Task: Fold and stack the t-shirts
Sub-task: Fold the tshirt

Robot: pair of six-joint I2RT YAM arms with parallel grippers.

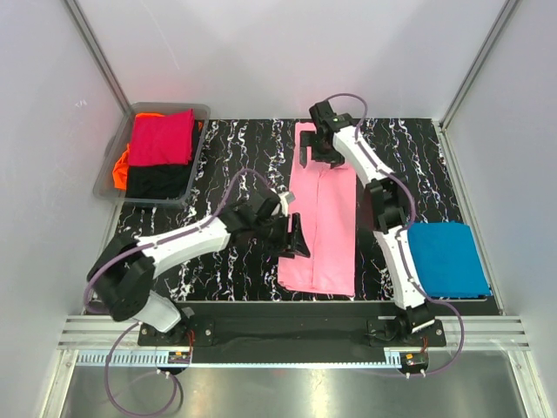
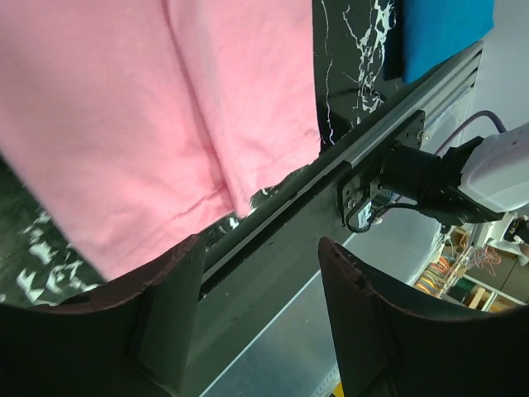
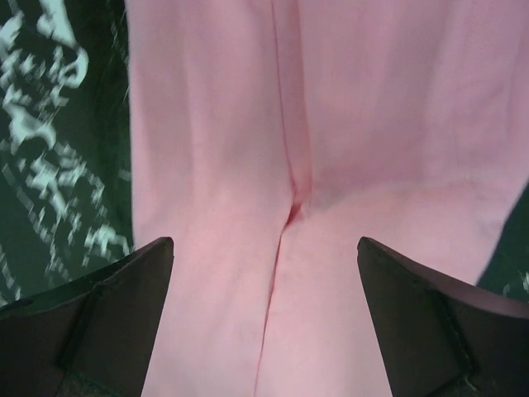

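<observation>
A light pink t-shirt (image 1: 322,222) lies flat in the middle of the black marbled mat, folded lengthwise into a long strip with both side flaps meeting at a centre seam. It fills the right wrist view (image 3: 314,165) and shows in the left wrist view (image 2: 149,124). A bright blue folded t-shirt (image 1: 446,259) lies at the near right; a corner shows in the left wrist view (image 2: 438,33). My left gripper (image 1: 298,237) is open and empty at the strip's left edge. My right gripper (image 1: 315,155) is open and empty above the strip's far end.
A clear bin (image 1: 113,178) at the far left holds crimson (image 1: 163,137), orange (image 1: 119,170) and black (image 1: 157,181) shirts. An aluminium rail (image 1: 287,333) runs along the near edge. White walls enclose the mat on three sides.
</observation>
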